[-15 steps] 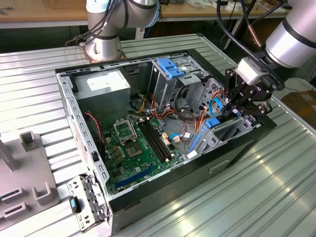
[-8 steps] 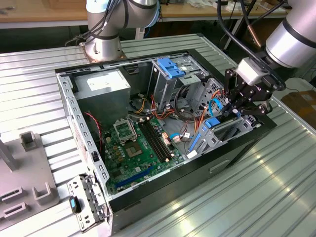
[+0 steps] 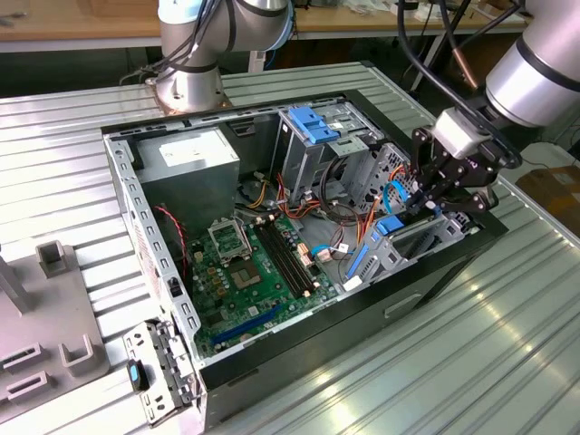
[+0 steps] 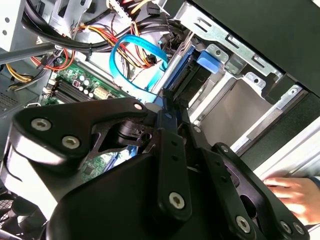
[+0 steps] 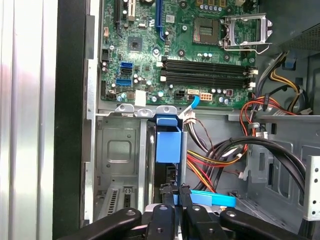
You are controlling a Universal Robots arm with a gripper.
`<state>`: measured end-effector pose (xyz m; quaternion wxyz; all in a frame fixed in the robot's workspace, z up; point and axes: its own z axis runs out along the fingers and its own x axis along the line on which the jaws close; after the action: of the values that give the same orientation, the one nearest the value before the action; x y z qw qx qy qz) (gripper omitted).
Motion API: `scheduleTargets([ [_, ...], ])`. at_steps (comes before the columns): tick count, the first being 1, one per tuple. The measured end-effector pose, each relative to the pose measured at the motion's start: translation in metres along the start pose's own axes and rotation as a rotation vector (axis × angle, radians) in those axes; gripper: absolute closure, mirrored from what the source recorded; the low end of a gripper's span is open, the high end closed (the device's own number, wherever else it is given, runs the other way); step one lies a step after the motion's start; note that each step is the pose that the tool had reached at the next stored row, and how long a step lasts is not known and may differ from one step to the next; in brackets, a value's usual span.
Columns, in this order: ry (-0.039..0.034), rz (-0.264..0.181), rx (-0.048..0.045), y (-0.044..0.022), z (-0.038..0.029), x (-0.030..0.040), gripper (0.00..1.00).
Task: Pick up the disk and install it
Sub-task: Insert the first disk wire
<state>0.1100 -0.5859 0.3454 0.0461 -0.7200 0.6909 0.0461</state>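
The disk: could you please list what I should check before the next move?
1. Gripper shut on the disk: ok.
2. Disk standing on edge in the drive bay: ok.
3. Disk fully seated: cannot tell.
4. Blue data cable clear of the gripper: cannot tell; it lies right beside it.
5. Person's hand out of the work area: not ok; it rests on the table near the gripper.

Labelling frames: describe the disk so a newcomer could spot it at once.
Start at the open computer case and go to its drive cage at the exterior view's right, under the gripper. The disk stands on edge there, a dark slab in bright blue rails, unlike the thin blue cable looping nearby.
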Motion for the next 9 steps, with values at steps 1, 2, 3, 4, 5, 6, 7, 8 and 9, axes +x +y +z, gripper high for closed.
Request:
scheduleTargets([
  [1,-0.0011,0.000,0.0001,0.0000,0.0006,0.0001,0.84],
  [2,-0.0009,0.000,0.0001,0.0000,0.0006,0.0001,0.84],
  [3,-0.0003,0.000,0.0000,0.0000,0.0004,0.0000,0.84],
  [4,-0.0002,0.000,0.0000,0.0000,0.0005,0.0000,0.84],
  [5,-0.0001,0.000,0.0000,0.0000,0.0011,0.0001,0.84],
  [6,-0.0006,0.000,0.0001,0.0000,0.0030,0.0004,0.84],
  [7,0.0003,-0.001,-0.0001,0.0000,0.0046,0.0005,0.84],
  [8,0.0000,0.000,-0.0001,0.0001,0.0048,0.0006,0.84],
  [9,-0.0003,0.000,0.0000,0.0001,0.0050,0.0006,0.84],
])
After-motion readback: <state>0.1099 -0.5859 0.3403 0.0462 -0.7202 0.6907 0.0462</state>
